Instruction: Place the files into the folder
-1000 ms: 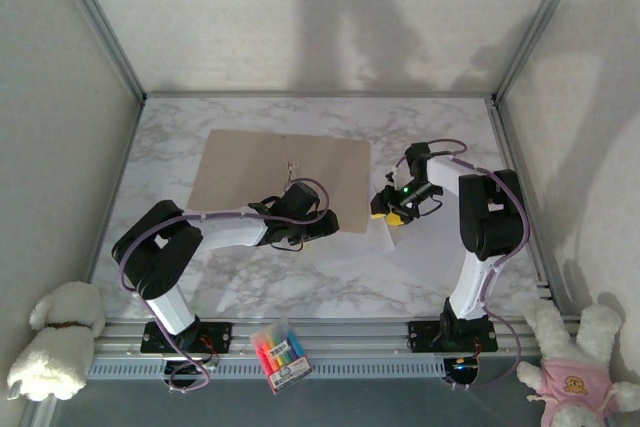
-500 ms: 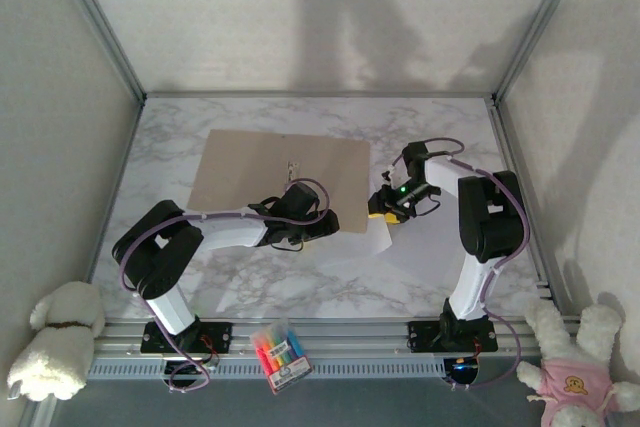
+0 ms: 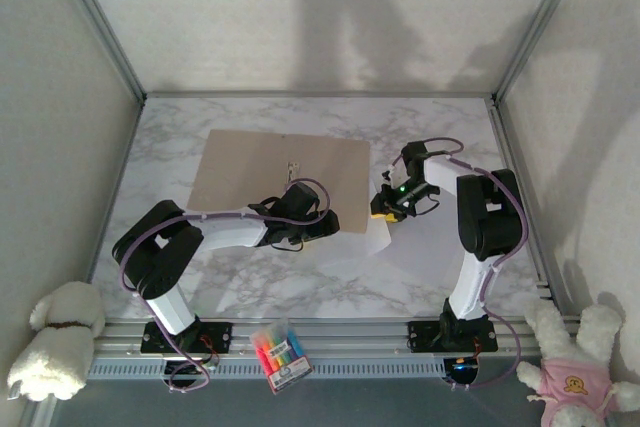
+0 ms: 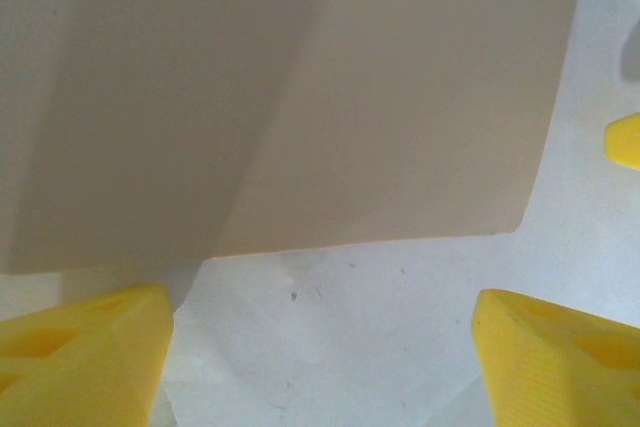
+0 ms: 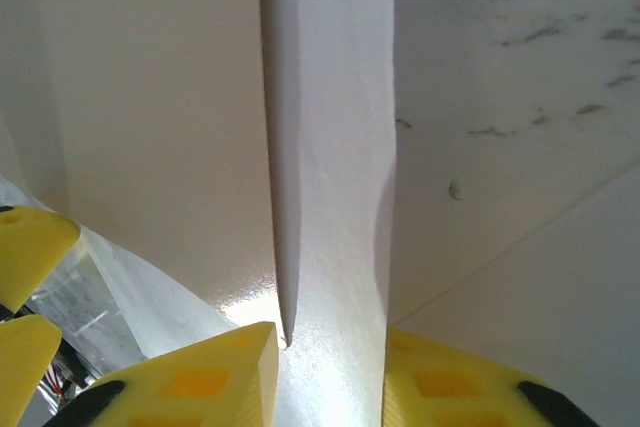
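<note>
The thin white paper sheets [image 3: 365, 242] only poke a little way under a corner of the flat brown cardboard folder [image 3: 270, 172], so most of the job looks left to do. The right claw [image 5: 332, 347] is part open around the sheets' edge. The left claw [image 4: 320, 307] has its fingers wide apart by the folder's near edge.

Overhead plus wrist close-ups on folder [image 3: 250, 167]
</note>
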Robot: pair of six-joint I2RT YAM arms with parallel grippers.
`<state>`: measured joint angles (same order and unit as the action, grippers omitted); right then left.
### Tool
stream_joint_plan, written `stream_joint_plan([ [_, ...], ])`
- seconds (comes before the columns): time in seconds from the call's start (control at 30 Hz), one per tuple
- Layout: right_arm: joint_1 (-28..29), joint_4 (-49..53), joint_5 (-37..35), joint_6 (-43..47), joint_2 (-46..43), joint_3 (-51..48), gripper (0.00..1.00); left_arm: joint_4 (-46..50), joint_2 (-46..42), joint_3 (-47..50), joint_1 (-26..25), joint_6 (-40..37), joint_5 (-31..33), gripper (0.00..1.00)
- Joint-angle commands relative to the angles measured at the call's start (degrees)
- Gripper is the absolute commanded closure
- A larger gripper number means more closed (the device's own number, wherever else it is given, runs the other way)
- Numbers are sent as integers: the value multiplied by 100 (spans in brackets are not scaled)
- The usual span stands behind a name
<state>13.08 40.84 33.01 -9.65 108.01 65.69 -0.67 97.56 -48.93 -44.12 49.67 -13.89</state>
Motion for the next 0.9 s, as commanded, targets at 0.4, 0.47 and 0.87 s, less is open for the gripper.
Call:
stream_joint_plan([
  [0.4,129,75,267,-11,405,475,71,67,0,41,-44,-176,-52,20],
  [0.47,133,108,283,5,453,519,72,74,-8,50,-37,-171,-42,20],
  [0.87,134,73,133,20,441,531,86,97,35,24,-42,-171,-50,20],
])
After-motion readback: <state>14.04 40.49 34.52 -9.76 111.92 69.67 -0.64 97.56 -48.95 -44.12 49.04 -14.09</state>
